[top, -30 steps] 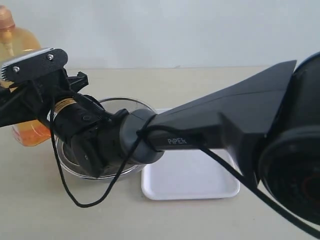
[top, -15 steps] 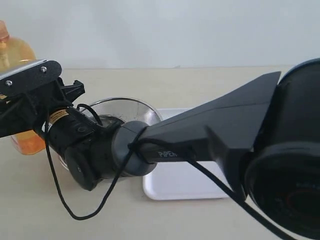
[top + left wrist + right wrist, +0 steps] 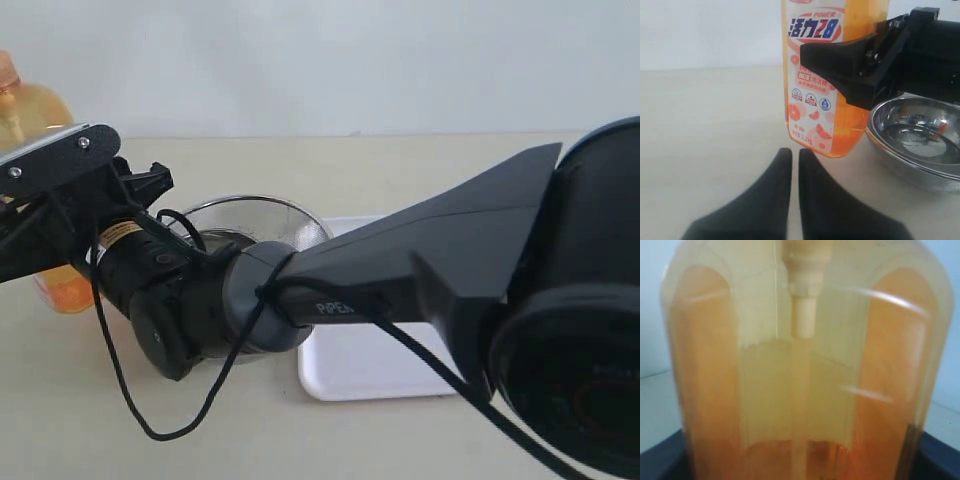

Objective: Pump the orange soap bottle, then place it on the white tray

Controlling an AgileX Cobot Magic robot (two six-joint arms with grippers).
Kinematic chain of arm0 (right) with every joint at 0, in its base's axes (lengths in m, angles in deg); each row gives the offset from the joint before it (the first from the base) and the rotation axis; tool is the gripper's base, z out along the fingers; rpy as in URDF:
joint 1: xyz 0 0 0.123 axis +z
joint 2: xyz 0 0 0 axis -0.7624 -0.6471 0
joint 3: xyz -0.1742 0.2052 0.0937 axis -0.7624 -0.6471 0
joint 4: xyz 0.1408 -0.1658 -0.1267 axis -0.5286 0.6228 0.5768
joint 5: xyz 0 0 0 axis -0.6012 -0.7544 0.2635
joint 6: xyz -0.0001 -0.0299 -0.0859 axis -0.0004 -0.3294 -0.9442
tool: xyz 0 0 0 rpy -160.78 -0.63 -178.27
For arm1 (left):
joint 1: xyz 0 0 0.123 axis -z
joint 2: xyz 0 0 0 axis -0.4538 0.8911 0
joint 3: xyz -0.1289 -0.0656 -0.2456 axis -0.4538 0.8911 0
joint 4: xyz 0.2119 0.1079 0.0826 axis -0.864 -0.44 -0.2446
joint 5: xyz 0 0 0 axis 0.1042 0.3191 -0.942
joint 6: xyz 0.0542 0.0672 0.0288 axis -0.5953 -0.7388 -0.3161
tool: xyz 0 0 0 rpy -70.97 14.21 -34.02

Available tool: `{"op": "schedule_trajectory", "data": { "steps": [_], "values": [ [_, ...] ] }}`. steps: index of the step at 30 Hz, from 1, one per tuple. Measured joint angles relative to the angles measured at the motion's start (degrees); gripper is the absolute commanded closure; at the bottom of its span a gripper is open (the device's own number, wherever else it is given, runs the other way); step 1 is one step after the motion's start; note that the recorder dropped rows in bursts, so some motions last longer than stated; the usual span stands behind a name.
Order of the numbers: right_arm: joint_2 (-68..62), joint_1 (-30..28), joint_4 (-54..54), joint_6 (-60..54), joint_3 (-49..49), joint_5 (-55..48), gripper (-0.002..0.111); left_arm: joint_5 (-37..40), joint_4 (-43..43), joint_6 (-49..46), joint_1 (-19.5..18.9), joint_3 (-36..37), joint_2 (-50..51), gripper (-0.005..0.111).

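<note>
Two grippers: your right gripper [image 3: 30, 200] clamps the orange soap bottle [image 3: 812, 75], upright, long axis vertical, pump toward frame top; left gripper [image 3: 791, 160] closed, empty.

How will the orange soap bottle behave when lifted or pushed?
Probably bottom-heavy: the orange soap bottle looks only partly full, darker liquid sitting low. Its glossy plastic may slip in a grip. Tall as it is, a high push could tip it.

Exterior behind right arm [image 3: 430, 245], wrists close on bottle [image 3: 812, 120]
</note>
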Motion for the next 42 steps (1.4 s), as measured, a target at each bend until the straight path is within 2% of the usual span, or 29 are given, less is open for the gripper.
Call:
{"op": "schedule_trajectory", "data": {
  "steps": [17,42],
  "values": [
    [-3.48,0.00,-1.02,1.04,0.12,3.47,0.108,0.00,0.00,0.00,0.00,0.00,0.00,0.102],
    [-3.62,0.00,-1.02,-0.11,0.12,2.18,0.108,0.00,0.00,0.00,0.00,0.00,0.00,0.102]
  ]
}}
